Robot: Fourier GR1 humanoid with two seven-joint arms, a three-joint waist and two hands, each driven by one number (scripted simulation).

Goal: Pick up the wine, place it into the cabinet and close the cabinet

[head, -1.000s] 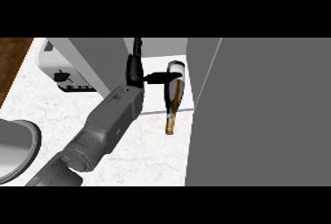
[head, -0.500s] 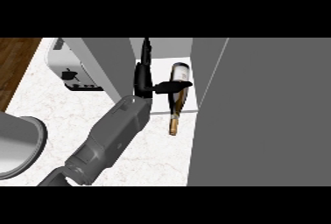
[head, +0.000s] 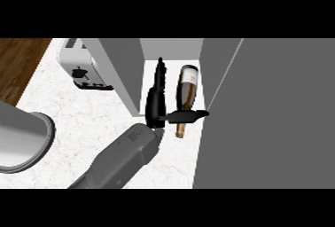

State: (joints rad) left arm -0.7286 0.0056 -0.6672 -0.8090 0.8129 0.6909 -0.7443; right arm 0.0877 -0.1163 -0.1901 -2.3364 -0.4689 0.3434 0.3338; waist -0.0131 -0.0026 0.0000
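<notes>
Wine (head: 187,91) lies lengthwise in the narrow opening of the cabinet (head: 171,48). Its base points into the recess and its slim neck points back toward the robot. It sits between 2 grey panels, the left panel (head: 122,73) and the broad right panel (head: 265,111), and I cannot tell which of them is the door.

The left robot hand (head: 156,116) has let go of the bottle. Its fingers (head: 157,84) run straight along the bottle's left side and its thumb (head: 186,116) is over the neck. The right robot hand does not show.

The step in hand looks like withdrawing the hand, and the bottle seems only partly inside, with its neck over the white desk (head: 72,119). To do this well, move the hand straight along the bottle's own axis and keep it parallel to both panels, since there is little room on either side. Draw the hand back along the same line so the fingers do not roll the bottle. Only then go for the door. The toaster (head: 83,66) stands well apart on the left and should not interfere.
</notes>
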